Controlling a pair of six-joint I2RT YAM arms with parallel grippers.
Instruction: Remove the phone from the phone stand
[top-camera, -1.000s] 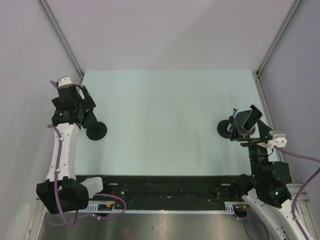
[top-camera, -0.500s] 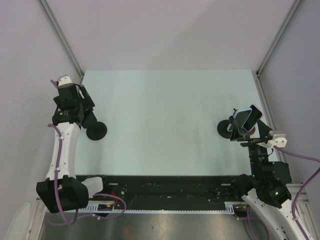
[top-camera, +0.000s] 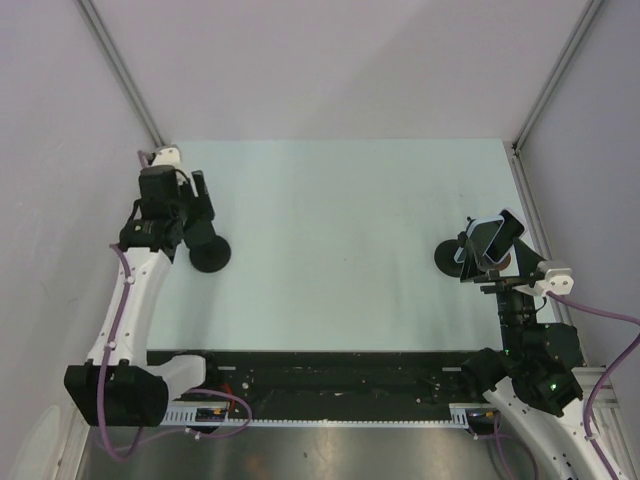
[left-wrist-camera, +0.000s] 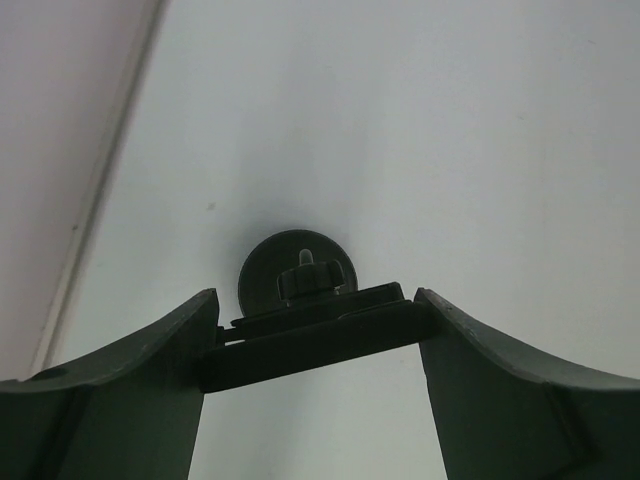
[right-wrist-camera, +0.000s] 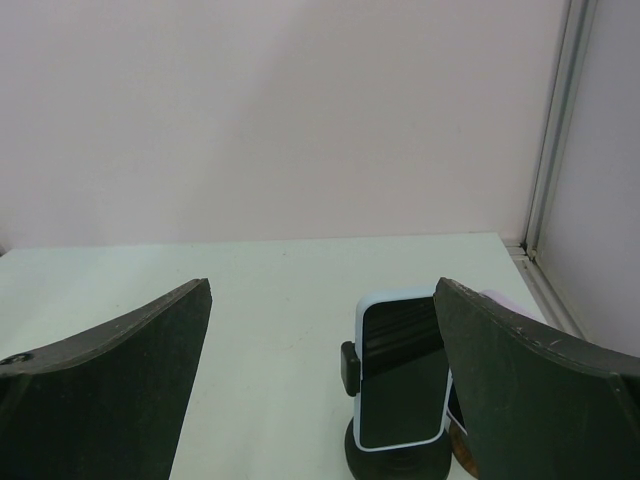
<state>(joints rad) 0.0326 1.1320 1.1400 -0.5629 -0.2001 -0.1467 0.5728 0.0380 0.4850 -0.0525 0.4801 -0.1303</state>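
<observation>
A phone (right-wrist-camera: 402, 372) with a white rim and dark screen stands upright in a black clamp stand (right-wrist-camera: 352, 368) at the table's right side. It also shows in the top view (top-camera: 484, 240). My right gripper (right-wrist-camera: 322, 290) is open just in front of it, and the phone sits close to the right finger. My left gripper (left-wrist-camera: 315, 300) is shut on the clamp bar of a second, empty black stand (left-wrist-camera: 320, 340). That stand's round base (top-camera: 211, 259) is at the left of the table, under my left gripper (top-camera: 197, 225).
A second phone in a pale pink case (right-wrist-camera: 500, 298) on a brown wooden base (right-wrist-camera: 462, 450) stands right behind the white phone, mostly hidden by my right finger. The table's right edge and a metal post (right-wrist-camera: 552, 160) are close by. Walls enclose the table.
My left arm has swung to the right, carrying the empty black stand; its base has shifted right on the table. The right arm and the phone have not moved.
</observation>
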